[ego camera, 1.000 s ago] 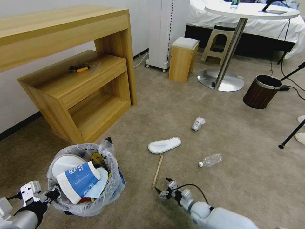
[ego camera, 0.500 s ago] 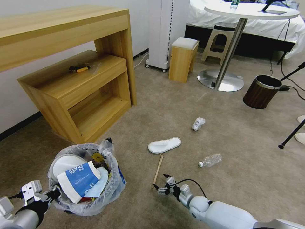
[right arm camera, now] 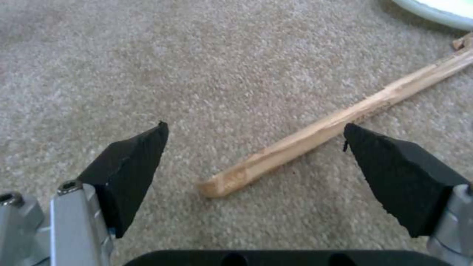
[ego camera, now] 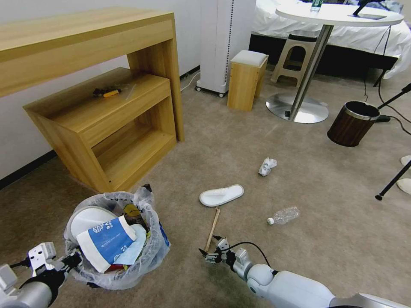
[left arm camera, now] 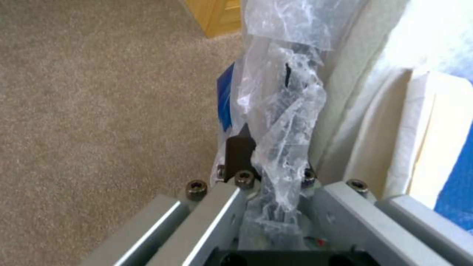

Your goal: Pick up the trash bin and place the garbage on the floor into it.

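Stick (right arm camera: 345, 120) dead ahead of the right end effector (ego camera: 208, 256), near end lying on the carpet (ego camera: 257, 141) between the wide-spread pads (right arm camera: 129, 166), not yet touched. Long axis running away from the end effector toward the slipper (ego camera: 221, 194), far tip just beside it, so crossing the gap at a slant rather than square. Low over the floor, right arm clearly the nearer one. Left end effector (ego camera: 72, 259) busy elsewhere, clamped on the bagged rim of the bin (ego camera: 115, 239), crinkled plastic pinched in the jaws in the left wrist view. Bin on the carpet by the wooden desk (ego camera: 85, 111), already stuffed with cup and white items. Bottle (ego camera: 283, 215) and wad (ego camera: 267, 166) farther out, well apart from either arm. Likely call: slight advance, then close across the near end.
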Tool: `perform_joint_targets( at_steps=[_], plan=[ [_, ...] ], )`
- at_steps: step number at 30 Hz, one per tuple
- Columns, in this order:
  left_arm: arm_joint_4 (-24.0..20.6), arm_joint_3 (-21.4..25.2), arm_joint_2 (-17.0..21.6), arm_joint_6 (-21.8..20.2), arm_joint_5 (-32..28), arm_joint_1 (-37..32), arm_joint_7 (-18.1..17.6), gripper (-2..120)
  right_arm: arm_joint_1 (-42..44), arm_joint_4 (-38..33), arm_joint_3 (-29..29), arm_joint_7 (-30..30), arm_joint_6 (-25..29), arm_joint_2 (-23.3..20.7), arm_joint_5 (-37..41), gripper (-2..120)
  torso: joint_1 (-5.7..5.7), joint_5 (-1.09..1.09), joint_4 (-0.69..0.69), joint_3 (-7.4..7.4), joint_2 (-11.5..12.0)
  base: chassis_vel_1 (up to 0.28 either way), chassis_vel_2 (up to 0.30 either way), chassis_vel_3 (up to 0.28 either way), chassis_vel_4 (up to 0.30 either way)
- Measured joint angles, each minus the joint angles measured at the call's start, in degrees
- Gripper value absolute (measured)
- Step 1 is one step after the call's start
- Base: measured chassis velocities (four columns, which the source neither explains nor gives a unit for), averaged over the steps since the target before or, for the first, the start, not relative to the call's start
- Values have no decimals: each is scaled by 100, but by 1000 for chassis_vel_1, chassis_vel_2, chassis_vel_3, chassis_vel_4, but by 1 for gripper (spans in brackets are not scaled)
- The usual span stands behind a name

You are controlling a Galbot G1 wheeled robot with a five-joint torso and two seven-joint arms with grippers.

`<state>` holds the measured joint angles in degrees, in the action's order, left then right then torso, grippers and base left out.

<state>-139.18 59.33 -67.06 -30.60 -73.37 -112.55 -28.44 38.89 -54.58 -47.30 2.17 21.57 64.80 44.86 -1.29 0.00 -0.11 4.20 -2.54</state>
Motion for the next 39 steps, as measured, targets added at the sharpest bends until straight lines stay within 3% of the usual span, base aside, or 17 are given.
perform_joint_targets(
  at_steps=[39],
  plan=[
    [-91,7,3,-2,-59,-23,-19,0,-45,630,34,137,0,394,-3,91,0,0,0,0,0,0,0,0,0]
  ],
)
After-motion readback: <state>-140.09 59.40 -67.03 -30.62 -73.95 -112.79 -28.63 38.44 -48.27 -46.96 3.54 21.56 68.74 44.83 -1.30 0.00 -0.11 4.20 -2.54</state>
